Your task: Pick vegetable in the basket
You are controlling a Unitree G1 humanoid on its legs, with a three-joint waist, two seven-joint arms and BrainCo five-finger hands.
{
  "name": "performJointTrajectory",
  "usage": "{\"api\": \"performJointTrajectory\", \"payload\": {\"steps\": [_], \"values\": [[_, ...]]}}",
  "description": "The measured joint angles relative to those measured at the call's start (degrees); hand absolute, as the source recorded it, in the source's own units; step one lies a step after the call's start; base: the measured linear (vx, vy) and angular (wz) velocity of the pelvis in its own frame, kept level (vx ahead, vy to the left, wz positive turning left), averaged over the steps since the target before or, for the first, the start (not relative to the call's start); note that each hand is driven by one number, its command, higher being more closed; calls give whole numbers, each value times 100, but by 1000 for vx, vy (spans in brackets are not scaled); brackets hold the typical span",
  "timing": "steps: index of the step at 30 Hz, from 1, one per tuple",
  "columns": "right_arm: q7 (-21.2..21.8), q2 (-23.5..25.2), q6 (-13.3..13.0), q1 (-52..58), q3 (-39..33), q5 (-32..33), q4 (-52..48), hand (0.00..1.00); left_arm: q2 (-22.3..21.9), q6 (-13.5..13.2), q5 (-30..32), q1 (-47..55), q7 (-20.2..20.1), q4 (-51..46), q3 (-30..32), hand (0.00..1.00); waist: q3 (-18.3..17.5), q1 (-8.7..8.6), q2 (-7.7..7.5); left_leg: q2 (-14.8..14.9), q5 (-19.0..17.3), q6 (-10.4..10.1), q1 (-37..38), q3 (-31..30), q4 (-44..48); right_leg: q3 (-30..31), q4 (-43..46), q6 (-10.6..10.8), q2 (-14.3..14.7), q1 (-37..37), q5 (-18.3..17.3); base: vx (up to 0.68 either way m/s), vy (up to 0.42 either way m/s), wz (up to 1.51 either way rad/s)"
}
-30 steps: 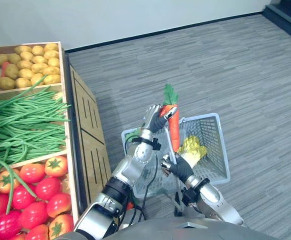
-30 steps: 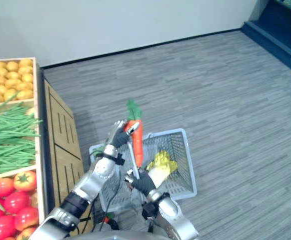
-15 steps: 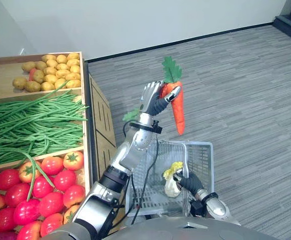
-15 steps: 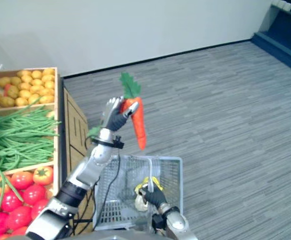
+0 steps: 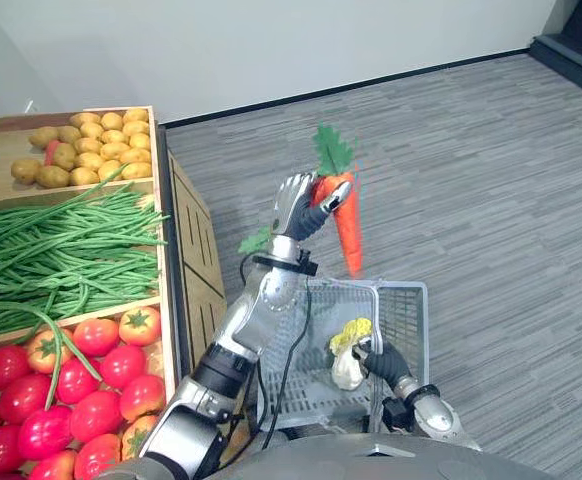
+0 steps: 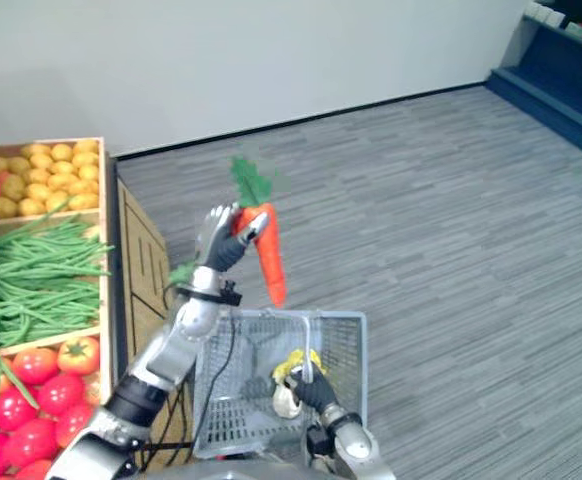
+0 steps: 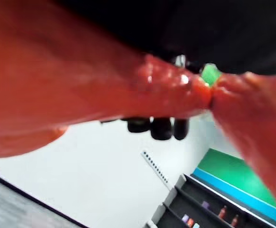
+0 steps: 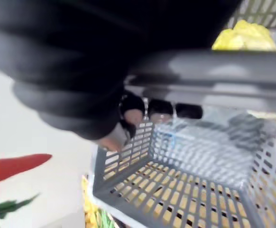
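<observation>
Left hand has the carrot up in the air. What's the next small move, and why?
Probably lower the left hand and draw it slightly toward the robot, so the carrot goes down into the basket. The carrot hangs tip-down over the basket's far rim, clear of it, with fingers curled round its top. The right hand grips the handle; a yellow vegetable already lies inside.

The carrot (image 5: 349, 225) is gleaming smooth, glossy orange, like plastic, its leaves looking matt. The basket (image 5: 409, 330) is showing grey plastic mesh. The stand (image 5: 196, 250) is showing pale matt wood, the tomatoes (image 5: 71, 385) are shining, and the floor (image 5: 491, 170) is showing matt, ribbed grey carpet.
</observation>
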Motion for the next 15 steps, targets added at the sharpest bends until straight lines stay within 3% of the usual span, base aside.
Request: {"api": "performJointTrajectory", "payload": {"steps": [15], "values": [[-457, 62, -28, 3, -691, 164, -345, 100, -207, -7, -111, 734, -69, 280, 247, 100, -11, 83, 17, 9, -3, -1, 12, 18, 6, 71, 0, 20, 21, -1, -25, 0, 0, 0]]}}
